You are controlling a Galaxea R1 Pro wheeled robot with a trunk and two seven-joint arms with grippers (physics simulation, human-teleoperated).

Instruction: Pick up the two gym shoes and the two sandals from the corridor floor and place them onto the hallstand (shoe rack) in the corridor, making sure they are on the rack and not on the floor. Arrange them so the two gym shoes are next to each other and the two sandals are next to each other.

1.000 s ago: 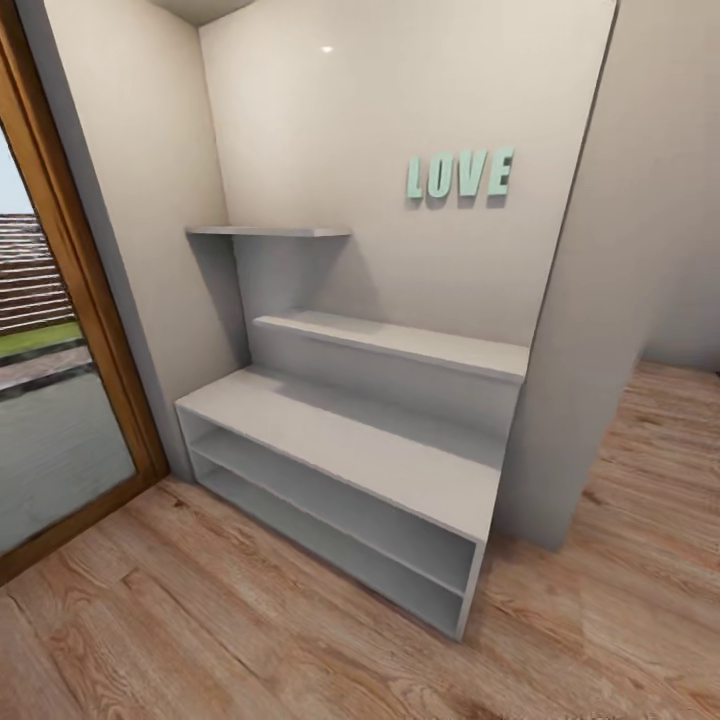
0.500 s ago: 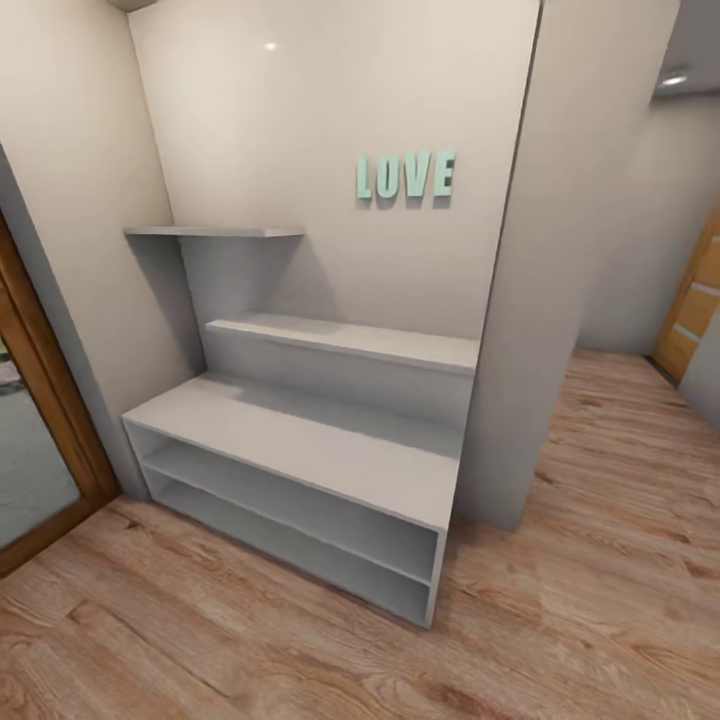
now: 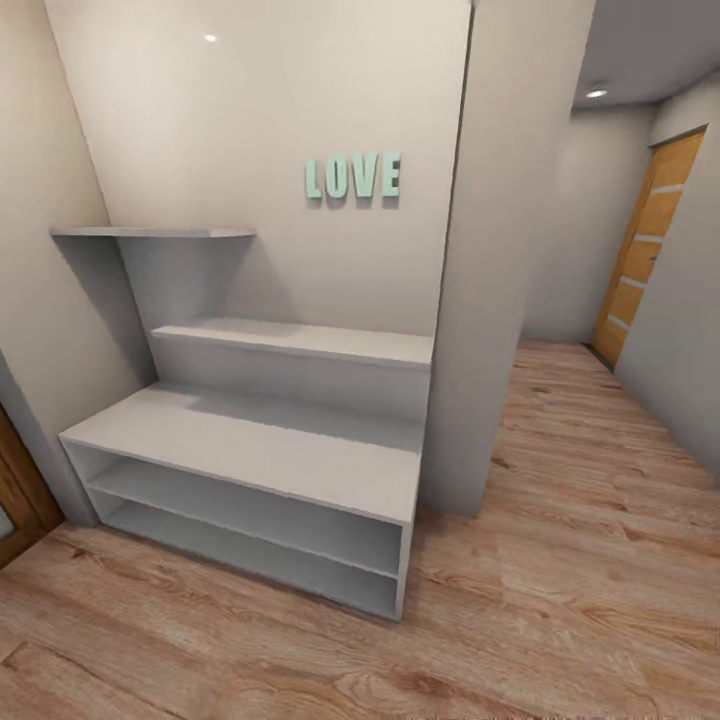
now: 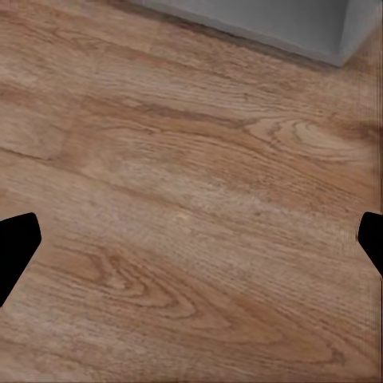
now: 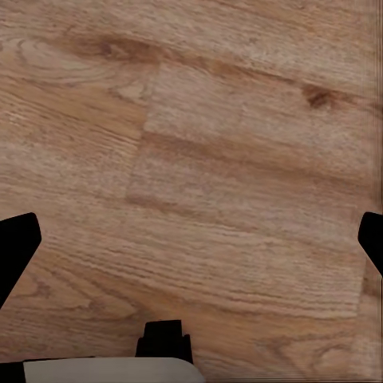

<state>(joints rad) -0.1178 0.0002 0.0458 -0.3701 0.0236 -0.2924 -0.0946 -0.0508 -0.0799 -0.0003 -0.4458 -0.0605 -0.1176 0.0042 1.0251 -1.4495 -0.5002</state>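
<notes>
The low, wide white-grey hallstand (image 3: 250,455) with a flat top and two open shelf levels stands in an alcove against the pale wall, resting on the light brown wood-plank corridor floor (image 3: 560,560). Its top and both open levels are bare. Above and behind it rise two more grey shelves, a stepped one (image 3: 300,340) just over the top and a higher narrow one (image 3: 150,232) at the left wall. Mint-green letters spelling LOVE (image 3: 353,177) hang on the wall over the unit. To the right of the alcove a pale wall pillar (image 3: 490,300) separates it from the corridor, which runs back to a wooden door with pale horizontal bands (image 3: 645,250).

In the left wrist view, the left gripper (image 4: 191,247) shows its two dark fingers (image 4: 16,247) at opposite edges of the frame, spread wide apart with nothing between them but floor planks; a grey corner of the hallstand (image 4: 319,28) lies beyond the fingertips, well apart from them.

In the right wrist view, the right gripper (image 5: 191,247) likewise has its dark fingers (image 5: 16,247) spread wide, holding nothing, with bare wood grain between them.
</notes>
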